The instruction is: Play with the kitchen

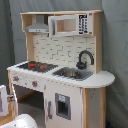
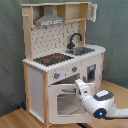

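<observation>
Kitchen (image 2: 62, 60) filled the middle of both exterior views: one tall toy unit of white panels and light wood, standing on a wooden floor (image 2: 15, 119) against a grey backdrop. One black hob (image 2: 51, 59) lay on the worktop with two red rings, and beside it sat one sink (image 2: 86, 50) with one black curved faucet (image 2: 75, 39) at its back edge. One grey hood (image 2: 49, 21) hung above the hob, under the top shelf. In the first exterior view one white microwave-like cabinet (image 1: 70, 24) sat beside the hood, on that first exterior view's right. Two knobs (image 2: 57, 75) showed on the white front panel below the hob in the second exterior view. Beneath them was one oven door (image 2: 67, 99) with a clear window; it stood open. One narrower cupboard door (image 1: 62, 106) with a dark panel sat under the sink.

One white robot arm (image 2: 102, 102) reached in from the second exterior view's lower right. Its gripper (image 2: 80, 86) was at the upper edge of the oven door, just below the knob panel. Its fingers were closed; whether they were holding anything could not be told. In the first exterior view only white parts of the arm showed at the lower left corner.
</observation>
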Controlling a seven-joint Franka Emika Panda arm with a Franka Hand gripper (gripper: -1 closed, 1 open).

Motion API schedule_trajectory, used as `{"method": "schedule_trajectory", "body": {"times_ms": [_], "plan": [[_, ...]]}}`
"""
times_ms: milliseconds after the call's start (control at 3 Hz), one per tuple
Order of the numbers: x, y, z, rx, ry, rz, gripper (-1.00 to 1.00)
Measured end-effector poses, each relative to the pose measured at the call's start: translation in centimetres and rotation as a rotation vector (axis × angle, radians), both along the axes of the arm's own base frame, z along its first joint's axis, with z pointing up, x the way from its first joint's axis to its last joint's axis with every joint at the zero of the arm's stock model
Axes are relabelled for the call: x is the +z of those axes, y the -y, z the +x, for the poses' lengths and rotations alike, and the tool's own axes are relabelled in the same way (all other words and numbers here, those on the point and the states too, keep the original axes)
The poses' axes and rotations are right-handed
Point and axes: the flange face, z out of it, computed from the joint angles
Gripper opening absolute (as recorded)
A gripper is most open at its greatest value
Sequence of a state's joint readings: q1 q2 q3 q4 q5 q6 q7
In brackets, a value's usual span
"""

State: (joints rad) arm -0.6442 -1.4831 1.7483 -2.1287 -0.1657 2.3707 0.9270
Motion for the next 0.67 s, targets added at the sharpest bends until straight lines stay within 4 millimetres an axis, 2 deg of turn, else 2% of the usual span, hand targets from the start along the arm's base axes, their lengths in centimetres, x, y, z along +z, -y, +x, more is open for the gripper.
{"method": "schedule_trajectory", "body": {"times_ms": [333,667], "plan": [[-0.1,-1.4,-1.0,-0.029,0.008,0.002,-1.0],[-1.1,-1.5,-1.5,-0.038,-0.018,-0.019,-1.0]]}}
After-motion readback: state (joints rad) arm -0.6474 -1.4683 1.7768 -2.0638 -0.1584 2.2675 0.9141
